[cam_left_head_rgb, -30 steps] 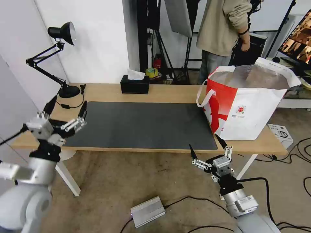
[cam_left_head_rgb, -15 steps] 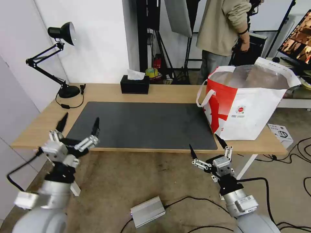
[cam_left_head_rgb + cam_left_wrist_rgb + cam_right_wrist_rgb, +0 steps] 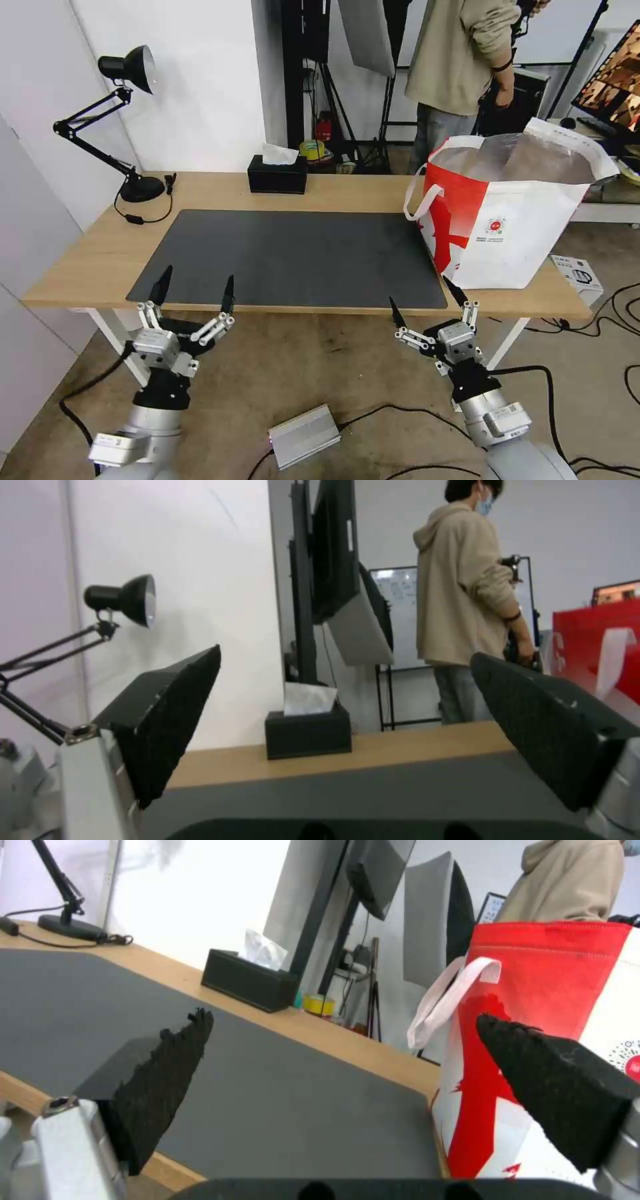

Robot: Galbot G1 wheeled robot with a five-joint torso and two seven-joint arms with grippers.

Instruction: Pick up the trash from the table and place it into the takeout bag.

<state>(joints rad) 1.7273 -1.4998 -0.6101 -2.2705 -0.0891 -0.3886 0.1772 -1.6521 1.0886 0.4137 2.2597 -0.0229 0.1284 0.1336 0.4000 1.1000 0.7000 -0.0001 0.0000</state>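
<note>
The light-wood table (image 3: 100, 253) carries a dark grey mat (image 3: 287, 257) with nothing lying on it. The trash is out of view. At the table's right end stands the red-and-white takeout bag (image 3: 513, 220), its mouth open and the foil lining showing; it also appears in the right wrist view as the bag (image 3: 553, 970). My left gripper (image 3: 198, 275) hangs open just below the front edge, left of centre, holding nothing. My right gripper (image 3: 419, 291) is open below the front edge near the bag, also holding nothing. The wrist views show the left gripper (image 3: 345, 656) and right gripper (image 3: 343, 1017) with jaws spread wide.
A black tissue box (image 3: 277, 175) sits at the back middle and a black desk lamp (image 3: 127, 67) at the back left. A person stands behind the table. On the floor lie a silver box (image 3: 304, 437), cables and a small white box (image 3: 579, 277).
My left arm has come down from over the table's left corner to below the front edge and shifted right. The right arm and the bag have not moved.
</note>
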